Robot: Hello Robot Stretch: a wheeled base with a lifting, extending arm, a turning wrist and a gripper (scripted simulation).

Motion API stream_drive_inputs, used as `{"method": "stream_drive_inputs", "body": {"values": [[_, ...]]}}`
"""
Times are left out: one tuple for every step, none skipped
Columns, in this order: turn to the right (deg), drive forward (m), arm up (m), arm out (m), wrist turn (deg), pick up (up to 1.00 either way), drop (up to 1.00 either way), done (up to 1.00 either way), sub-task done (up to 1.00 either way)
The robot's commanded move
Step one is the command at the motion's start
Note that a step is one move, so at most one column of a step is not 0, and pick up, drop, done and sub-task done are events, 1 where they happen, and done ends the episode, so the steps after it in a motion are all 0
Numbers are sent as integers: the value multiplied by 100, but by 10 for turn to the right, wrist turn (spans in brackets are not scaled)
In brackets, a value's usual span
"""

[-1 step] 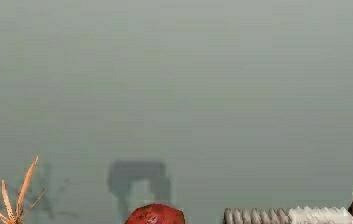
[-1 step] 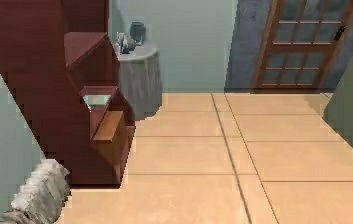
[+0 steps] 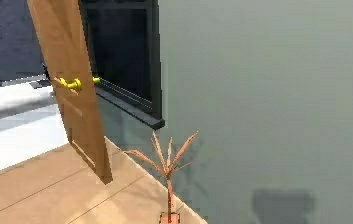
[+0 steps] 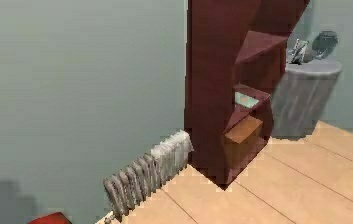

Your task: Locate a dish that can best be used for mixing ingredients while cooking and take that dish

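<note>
Tableware (image 4: pixel 302 50) is sitting on a round grey table (image 4: pixel 309 100) just beside the dark red bookcase (image 4: pixel 219 90). Among it a pale rounded dish (image 4: pixel 325 42) is showing, too small to tell whether it is a mixing bowl. A radiator (image 4: pixel 149 172) is lining the wall. How the gripper's fingers are standing cannot be told.

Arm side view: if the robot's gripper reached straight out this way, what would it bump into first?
Probably the dark red shelf unit, standing beyond bare wood floor right of the middle. The radiator sits further left by the wall. Depth and arm height are unclear, so it's a guess.
</note>
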Motion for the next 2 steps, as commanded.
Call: {"method": "stream_drive_inputs", "body": {"values": [[-450,0,0,0,0,0,0,0,0],[-450,0,0,0,0,0,0,0,0]]}}
